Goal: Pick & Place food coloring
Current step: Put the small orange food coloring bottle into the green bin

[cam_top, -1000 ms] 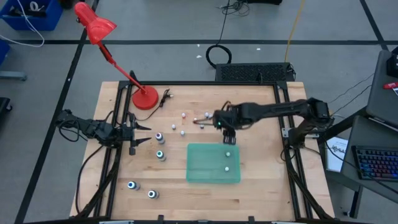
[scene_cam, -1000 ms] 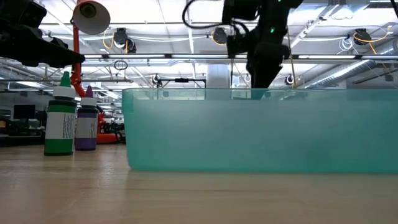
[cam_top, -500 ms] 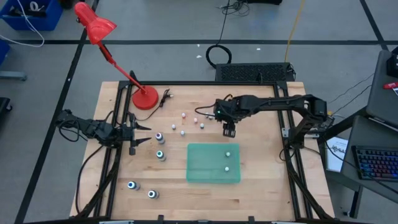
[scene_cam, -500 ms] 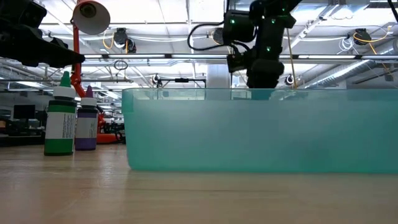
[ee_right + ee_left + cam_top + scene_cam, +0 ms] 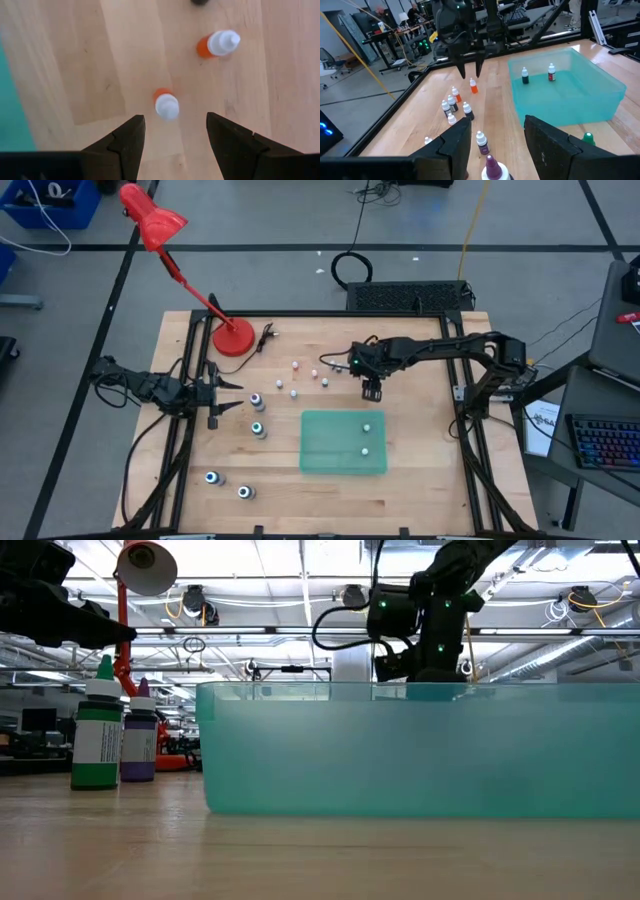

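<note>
Bin (image 5: 420,750): frosted wall hides its bottles in low view.
Right fingers (image 5: 170,131): apart, empty, above orange bottle (image 5: 165,104).
Left fingers (image 5: 492,134): apart, empty.

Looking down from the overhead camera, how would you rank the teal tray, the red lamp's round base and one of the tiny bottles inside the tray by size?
1. Teal tray, by far the largest.
2. Red lamp's round base, clearly smaller.
3. Tiny bottle in the tray, just a dot.
All sit on the table, so the order looks reliable.

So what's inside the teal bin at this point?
Two small bottles stand inside the teal bin: one near its far edge, another closer in. Nothing else shows inside; its frosted wall hides them in the low view.
</note>
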Robot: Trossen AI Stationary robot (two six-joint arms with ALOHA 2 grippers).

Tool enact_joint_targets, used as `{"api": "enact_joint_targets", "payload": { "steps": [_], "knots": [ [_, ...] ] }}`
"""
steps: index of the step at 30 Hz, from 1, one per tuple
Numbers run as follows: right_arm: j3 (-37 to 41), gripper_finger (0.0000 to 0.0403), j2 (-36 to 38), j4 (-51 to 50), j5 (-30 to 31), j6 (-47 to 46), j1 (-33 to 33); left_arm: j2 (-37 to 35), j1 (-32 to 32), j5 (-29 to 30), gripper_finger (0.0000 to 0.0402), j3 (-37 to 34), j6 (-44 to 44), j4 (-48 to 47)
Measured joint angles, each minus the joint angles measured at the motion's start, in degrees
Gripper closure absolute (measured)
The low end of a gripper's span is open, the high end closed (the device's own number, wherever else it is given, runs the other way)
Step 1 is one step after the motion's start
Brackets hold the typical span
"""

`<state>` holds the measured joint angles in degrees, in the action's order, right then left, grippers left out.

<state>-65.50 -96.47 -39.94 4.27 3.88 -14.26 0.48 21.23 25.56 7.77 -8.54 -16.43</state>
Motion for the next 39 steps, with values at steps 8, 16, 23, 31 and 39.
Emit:
{"api": "enact_joint_targets", "payload": {
  "steps": [8,16,23,31,39],
  "knots": [
    [2.7,0.0206,0.0,4.7,-1.5,-0.1,-0.5,0.0,0.0,0.0,0.0215,0.0,0.0,0.0],
    [2.8,0.0206,0.0,6.0,-1.6,-0.2,-0.8,0.0,0.0,0.0,0.0215,0.0,0.0,0.0],
    [3.9,0.0206,0.0,7.3,-1.7,-0.4,-1.2,0.0,0.0,0.0,0.0215,0.0,0.0,0.0],
    [6.2,0.0206,0.0,11.2,-3.1,-1.5,-1.1,0.0,0.0,0.0,0.0215,0.0,0.0,0.0],
    [6.2,0.0206,0.0,10.9,-3.1,-1.5,-1.2,0.0,0.0,0.0,0.0215,0.0,0.0,0.0]
  ]
}}
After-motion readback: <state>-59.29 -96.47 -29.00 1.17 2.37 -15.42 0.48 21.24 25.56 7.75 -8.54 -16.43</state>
